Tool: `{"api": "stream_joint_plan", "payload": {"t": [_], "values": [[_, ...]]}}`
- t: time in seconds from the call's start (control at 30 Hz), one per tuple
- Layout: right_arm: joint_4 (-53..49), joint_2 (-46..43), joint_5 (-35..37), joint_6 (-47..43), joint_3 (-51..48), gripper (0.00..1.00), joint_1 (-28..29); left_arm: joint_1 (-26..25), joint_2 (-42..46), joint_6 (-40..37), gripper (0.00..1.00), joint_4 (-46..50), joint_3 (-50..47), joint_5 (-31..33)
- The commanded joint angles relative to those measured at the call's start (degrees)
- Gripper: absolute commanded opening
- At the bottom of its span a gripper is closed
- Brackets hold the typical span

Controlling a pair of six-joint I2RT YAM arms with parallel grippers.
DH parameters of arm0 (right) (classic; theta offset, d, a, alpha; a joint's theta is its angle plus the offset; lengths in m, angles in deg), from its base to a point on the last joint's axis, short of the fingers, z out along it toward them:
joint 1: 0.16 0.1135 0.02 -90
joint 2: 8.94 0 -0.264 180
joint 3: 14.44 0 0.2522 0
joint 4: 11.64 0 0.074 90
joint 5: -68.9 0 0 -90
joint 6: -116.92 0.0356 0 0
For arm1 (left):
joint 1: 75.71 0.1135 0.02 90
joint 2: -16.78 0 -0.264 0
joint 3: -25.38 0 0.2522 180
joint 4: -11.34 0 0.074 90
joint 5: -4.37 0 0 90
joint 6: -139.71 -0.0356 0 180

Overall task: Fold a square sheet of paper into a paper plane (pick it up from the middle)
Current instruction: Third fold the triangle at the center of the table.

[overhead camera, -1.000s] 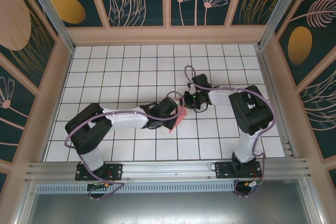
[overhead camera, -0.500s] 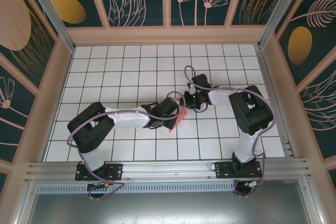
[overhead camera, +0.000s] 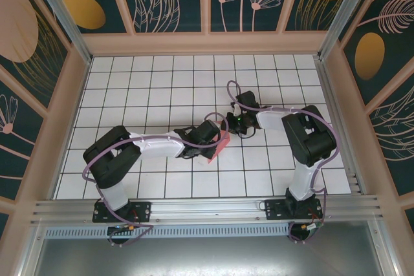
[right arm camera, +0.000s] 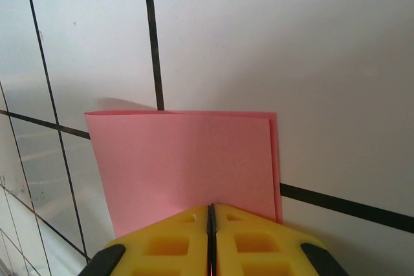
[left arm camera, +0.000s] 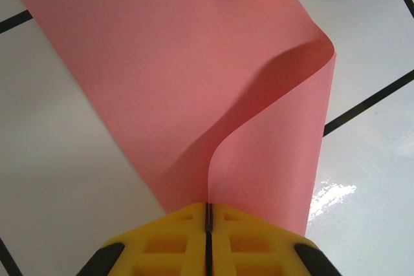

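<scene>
Status: the square sheet of paper point(left arm camera: 194, 63) sits around the middle of the worktop point(overhead camera: 142, 82), a bit toward the near edge, where the two wrists meet. It's doubled over once, so nowhere near a plane yet. My read is that this is the first half-fold.

left gripper point(left arm camera: 208, 208): jaws pressed together on one edge of the sheet, and it looks like both layers are caught. In its wrist view the upper layer bows up into a loose loop on the right. The bend is soft, with no hard crease.

right gripper point(right arm camera: 211, 210): jaws closed too, pinching the opposite side. Its wrist view shows two layers nearly flush, with a thin strip of one layer showing past the other along the right edge. Alignment is close but not exact.

Why hold it like this (judgement):
- A pinch at each end keeps the stacked layers from sliding apart.
- Two anchor points put the fold line between them, so it can be pulled taut or pressed flat.

Can't tell whether the paper touches the tiles or hangs just above them.

Risk: thin paper, so uneven pull could skew the fold or wrinkle it. The loop needs flattening before any crease counts.
</scene>
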Motion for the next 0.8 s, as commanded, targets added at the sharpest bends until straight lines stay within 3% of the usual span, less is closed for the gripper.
{"api": "stream_joint_plan", "payload": {"t": [0.0,0.53,0.63,0.77], "values": [[-3.73,2.35,3.93,-0.85,0.08,0.12,0.54,0.12,-1.23,0.33,0.09,0.91,1.15,0.74],[-3.27,0.66,2.5,-0.16,0.72,0.14,0.64,0.13,-1.97,0.72,0.08,0.0,0.1,0.75],[-2.21,-2.78,1.39,0.52,1.08,0.16,0.55,0.12,-1.6,0.38,0.08,-0.94,-0.24,-0.09],[-0.06,-11.13,5.36,1.31,-1.18,0.19,0.24,0.19,-1.61,0.12,0.08,-2.27,-0.06,-1.79]]}}
